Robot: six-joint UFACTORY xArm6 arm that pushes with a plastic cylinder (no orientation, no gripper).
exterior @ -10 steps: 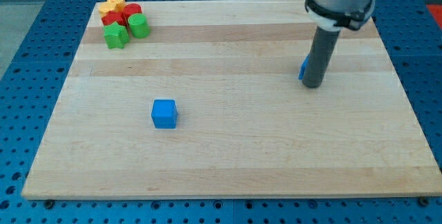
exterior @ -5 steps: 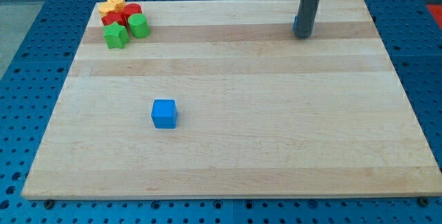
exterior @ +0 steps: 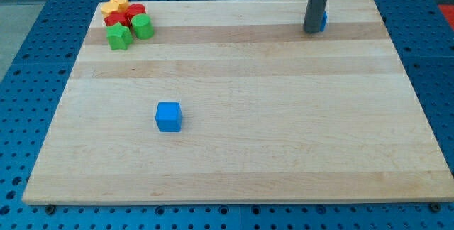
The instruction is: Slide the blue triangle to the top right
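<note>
My dark rod stands near the view's top right of the wooden board (exterior: 234,152). My tip (exterior: 312,30) rests on the board. A small blue block (exterior: 323,21), mostly hidden behind the rod, peeks out on the rod's right side, touching it; its shape cannot be made out. A blue cube (exterior: 169,116) sits left of the board's middle, far from my tip.
At the view's top left corner sits a tight cluster: a yellow block (exterior: 115,4), two red blocks (exterior: 125,15), a green block (exterior: 142,26) and a green block (exterior: 119,37). A blue pegboard table surrounds the board.
My rod moved from mid-right up to the top right. The small blue block went with it and now shows on the rod's right side instead of its left.
</note>
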